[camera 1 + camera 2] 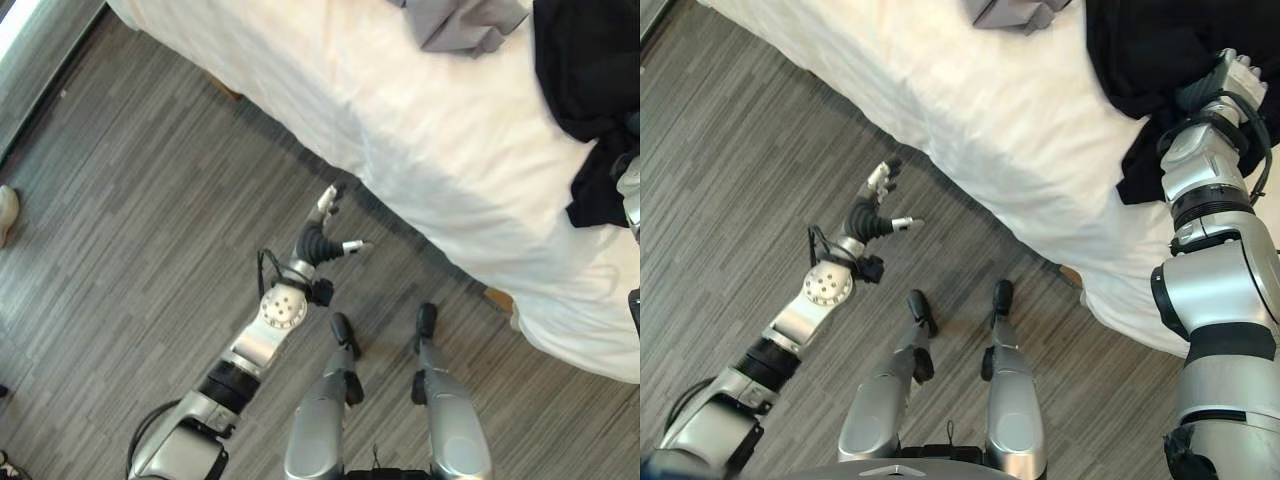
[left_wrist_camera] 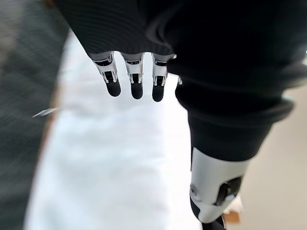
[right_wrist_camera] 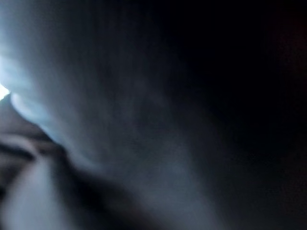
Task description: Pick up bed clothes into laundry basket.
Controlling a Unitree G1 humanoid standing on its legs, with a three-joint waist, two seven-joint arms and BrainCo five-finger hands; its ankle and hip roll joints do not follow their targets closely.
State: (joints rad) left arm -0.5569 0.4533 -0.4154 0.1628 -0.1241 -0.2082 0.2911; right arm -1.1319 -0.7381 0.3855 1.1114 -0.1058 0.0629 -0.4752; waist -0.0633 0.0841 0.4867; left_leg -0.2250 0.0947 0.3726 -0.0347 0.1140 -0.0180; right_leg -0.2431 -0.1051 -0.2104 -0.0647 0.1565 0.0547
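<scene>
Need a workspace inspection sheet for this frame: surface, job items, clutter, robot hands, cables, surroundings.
Surface: bed under white sheet, mostly bare.
Job's things: black garment heaped at the bed's right end; grey garment farther back on the bed. Laundry basket: nothing seen.
Clutter: nothing seen.
Robot hands: left robot hand over the floor beside the bed, fingers straight, holding nothing; right robot hand on the black garment, fingers partly visible.
Cables: black cables on the robot's arms.
Surroundings: grey wood-look floor; a person's shoe at the left edge.

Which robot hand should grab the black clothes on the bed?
Probably the right hand: it is already at the black clothes on the bed. The left hand hangs open over the floor.
</scene>
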